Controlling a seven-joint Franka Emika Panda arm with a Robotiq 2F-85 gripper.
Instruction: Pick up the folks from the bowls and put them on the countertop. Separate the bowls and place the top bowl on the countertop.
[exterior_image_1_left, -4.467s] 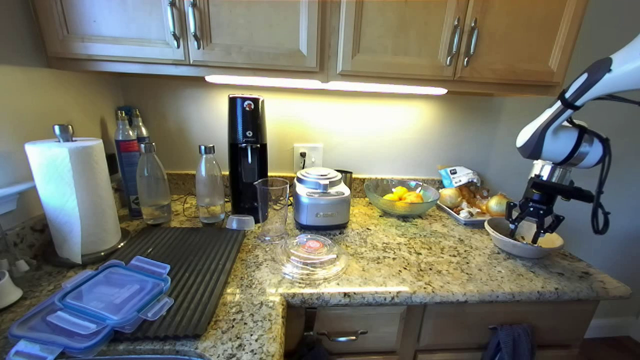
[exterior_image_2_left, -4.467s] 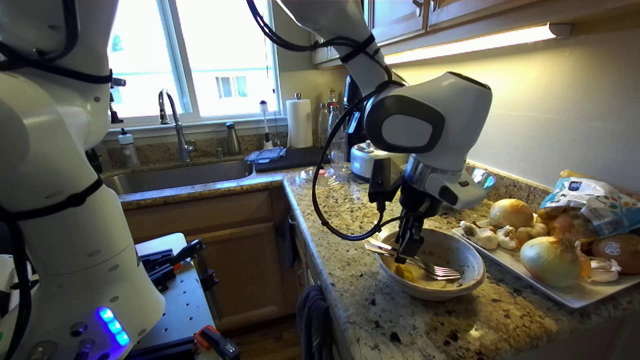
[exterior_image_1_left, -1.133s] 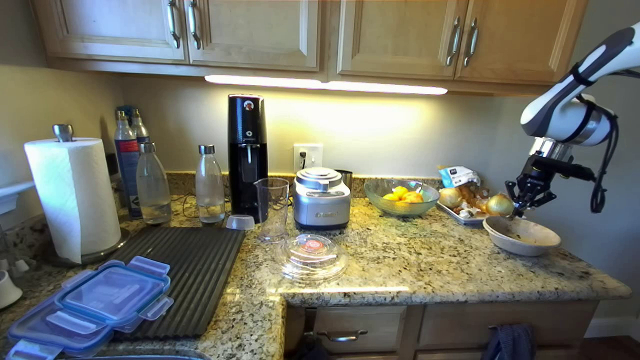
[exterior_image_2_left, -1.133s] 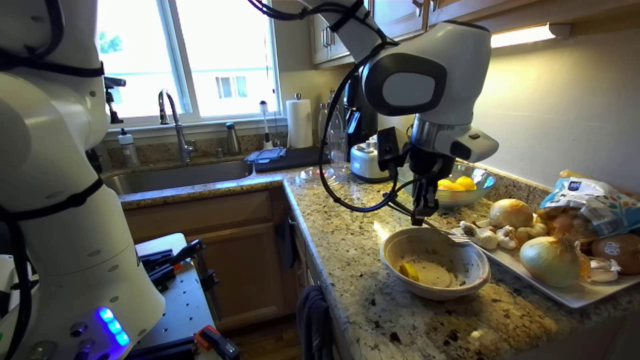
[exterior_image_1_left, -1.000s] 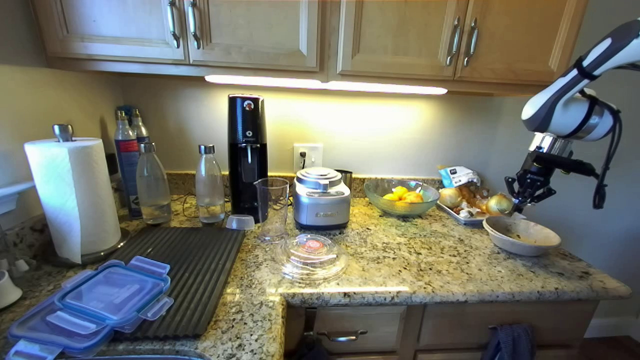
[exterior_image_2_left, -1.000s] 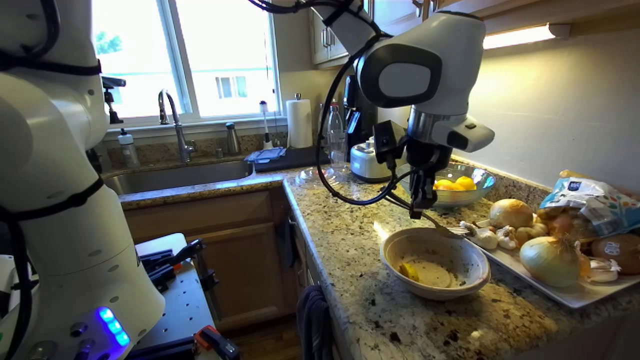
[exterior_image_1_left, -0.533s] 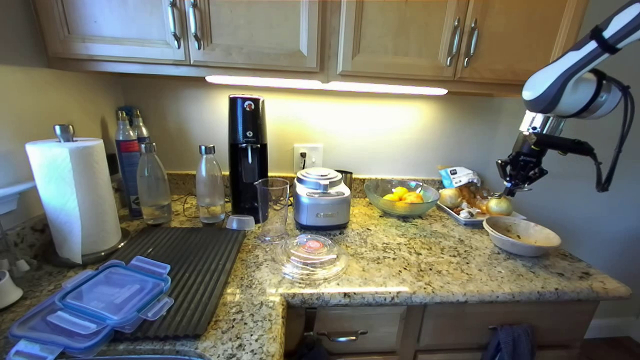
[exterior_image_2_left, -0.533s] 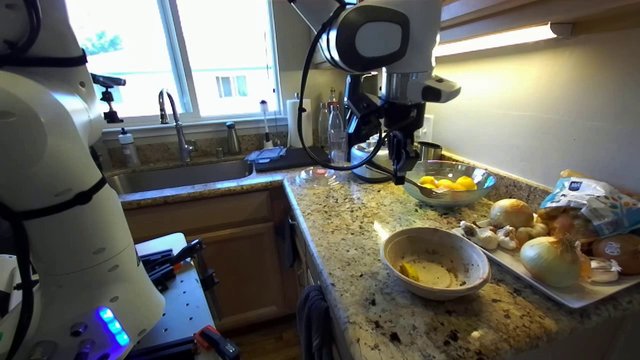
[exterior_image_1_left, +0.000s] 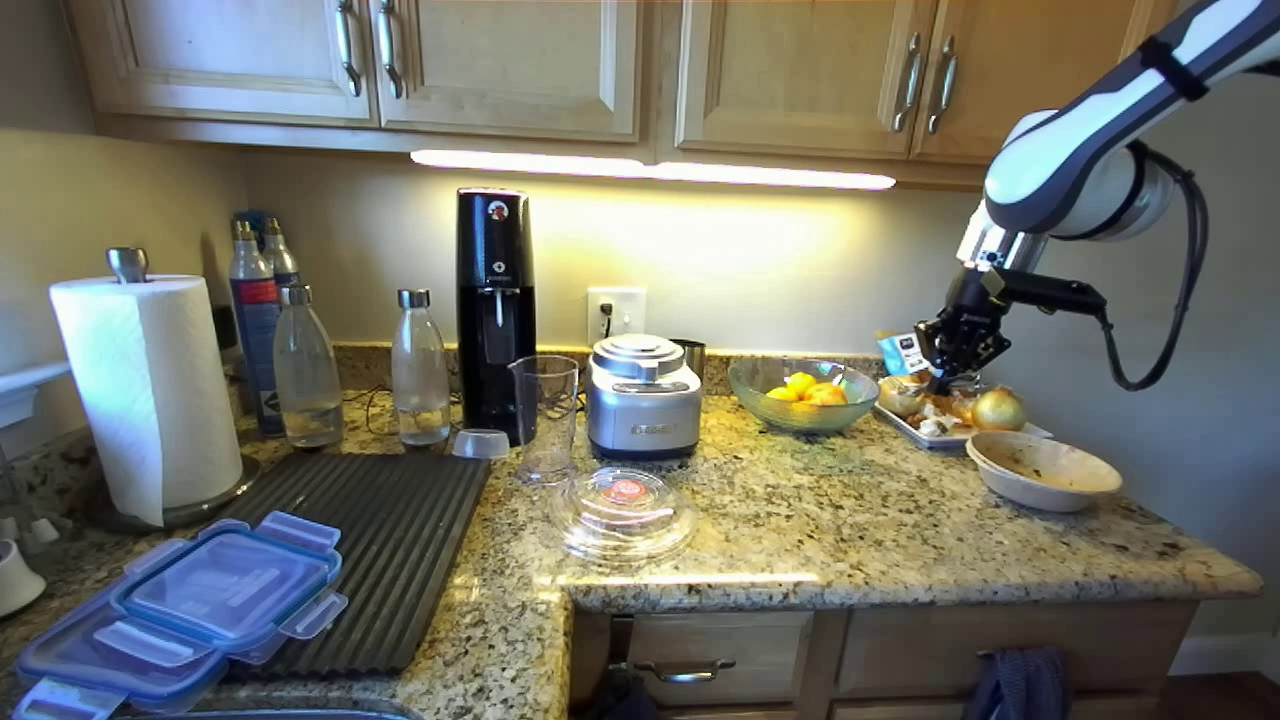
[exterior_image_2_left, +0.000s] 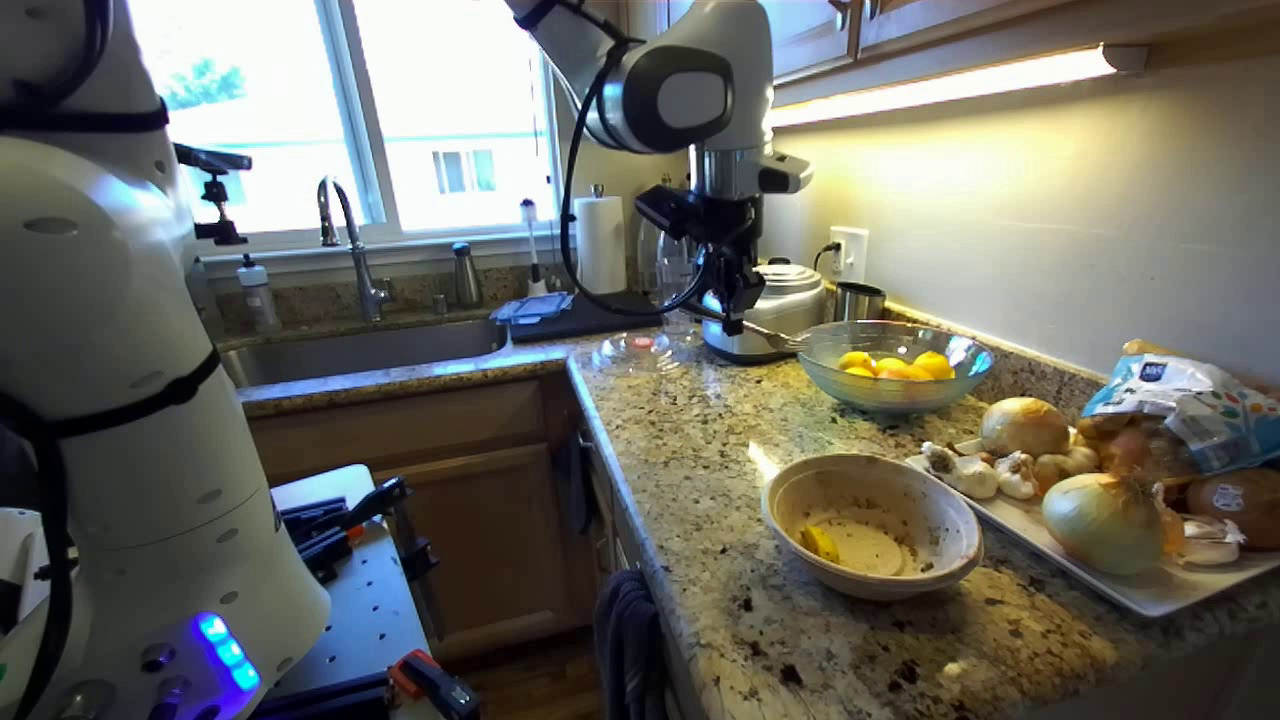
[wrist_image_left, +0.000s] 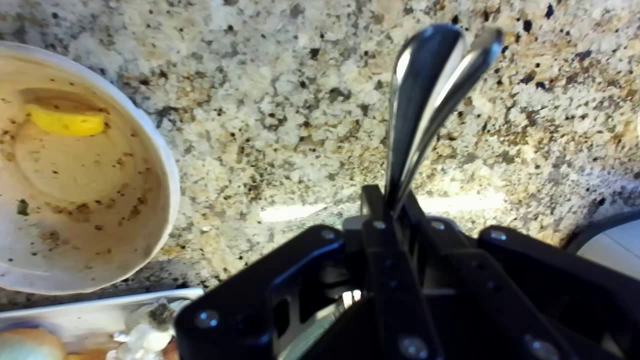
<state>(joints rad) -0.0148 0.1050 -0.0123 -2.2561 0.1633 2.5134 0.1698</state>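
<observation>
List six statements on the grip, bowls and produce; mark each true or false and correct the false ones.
1. The gripper is shut on a fork. True.
2. The gripper holds that fork alone. False: two metal handles stick out of the grip in the wrist view.
3. The top bowl sits in a second pale bowl. True.
4. The top bowl is empty. False: a yellow piece lies in it.
5. The fork is already set down. False: it is held above the countertop.
6. Onions and garlic lie on the white tray. True.
</observation>
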